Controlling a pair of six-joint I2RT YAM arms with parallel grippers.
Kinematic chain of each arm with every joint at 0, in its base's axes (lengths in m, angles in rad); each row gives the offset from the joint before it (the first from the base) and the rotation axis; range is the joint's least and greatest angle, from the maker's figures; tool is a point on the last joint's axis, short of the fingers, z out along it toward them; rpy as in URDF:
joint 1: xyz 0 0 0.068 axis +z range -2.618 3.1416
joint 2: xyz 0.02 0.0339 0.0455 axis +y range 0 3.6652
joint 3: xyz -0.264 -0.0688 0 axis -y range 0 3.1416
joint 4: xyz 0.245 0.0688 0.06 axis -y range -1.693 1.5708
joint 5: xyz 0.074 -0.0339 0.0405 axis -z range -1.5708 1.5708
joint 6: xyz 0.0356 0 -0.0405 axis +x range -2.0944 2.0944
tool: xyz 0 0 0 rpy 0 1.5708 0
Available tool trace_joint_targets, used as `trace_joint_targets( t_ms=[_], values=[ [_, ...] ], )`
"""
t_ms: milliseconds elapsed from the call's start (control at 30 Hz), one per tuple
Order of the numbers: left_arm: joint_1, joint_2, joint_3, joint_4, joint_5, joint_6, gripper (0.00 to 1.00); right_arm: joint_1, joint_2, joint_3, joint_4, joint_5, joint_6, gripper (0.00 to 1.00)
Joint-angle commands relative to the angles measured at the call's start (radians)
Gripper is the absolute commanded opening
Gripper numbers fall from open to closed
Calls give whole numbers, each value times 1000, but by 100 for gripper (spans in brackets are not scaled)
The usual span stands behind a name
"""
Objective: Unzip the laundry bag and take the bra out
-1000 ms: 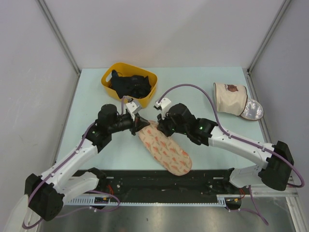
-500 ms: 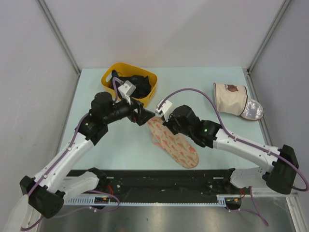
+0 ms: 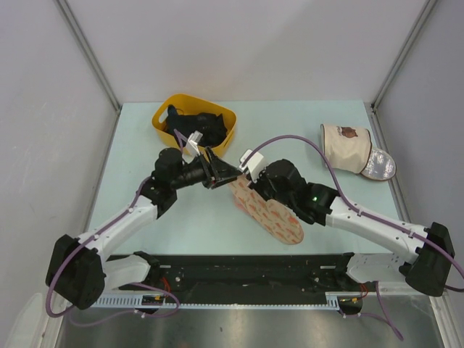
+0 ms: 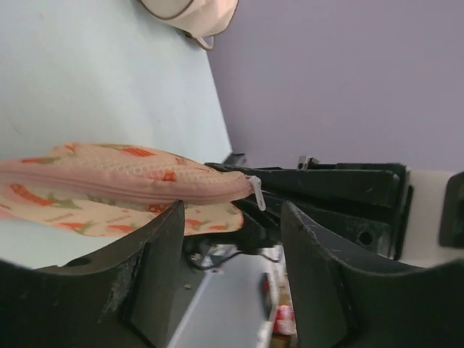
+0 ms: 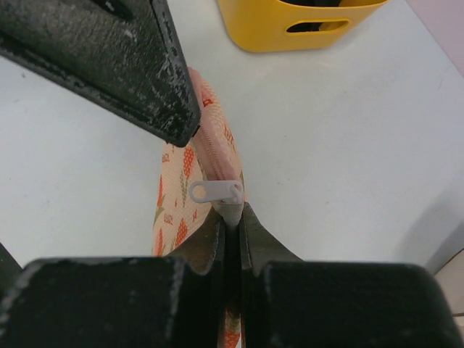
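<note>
Laundry bag (image 3: 272, 214) on mint table (image 3: 290, 119), grey walls (image 3: 254, 43), right end effector (image 5: 230, 217) pinching it, left end effector (image 4: 232, 214) released

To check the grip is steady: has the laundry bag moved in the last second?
Yes. In the top view the laundry bag shifted right, toward the beige cylinder bag, which stayed put.

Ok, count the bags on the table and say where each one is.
2. The peach laundry bag is mid-table, nearer than the yellow bin. The beige bag lies on its side at the far right. The bin holds dark cloth, so something could be hidden there.
</note>
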State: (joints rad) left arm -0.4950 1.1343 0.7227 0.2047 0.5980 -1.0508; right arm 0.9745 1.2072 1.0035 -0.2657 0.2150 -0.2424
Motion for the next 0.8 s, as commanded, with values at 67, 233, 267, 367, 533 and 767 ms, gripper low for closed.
trace_joint_targets(
  t_ms=[67, 233, 267, 367, 533, 767],
  values=[
    [3, 34, 82, 58, 75, -221, 62, -5, -37, -3, 72, 12, -14, 0],
    [3, 114, 40, 234, 178, -362, 62, -3, -28, -5, 86, 4, -14, 0],
    [4, 110, 34, 263, 184, -380, 61, -5, -25, -6, 85, 10, -21, 0],
    [19, 82, 56, 141, 160, -341, 62, -7, -15, -5, 68, 49, -29, 0],
    [27, 100, 75, 180, 218, -362, 65, -13, -18, -5, 65, 28, -15, 0],
    [24, 131, 70, 216, 262, -419, 66, -23, -14, -6, 71, 26, -6, 0]
  ],
)
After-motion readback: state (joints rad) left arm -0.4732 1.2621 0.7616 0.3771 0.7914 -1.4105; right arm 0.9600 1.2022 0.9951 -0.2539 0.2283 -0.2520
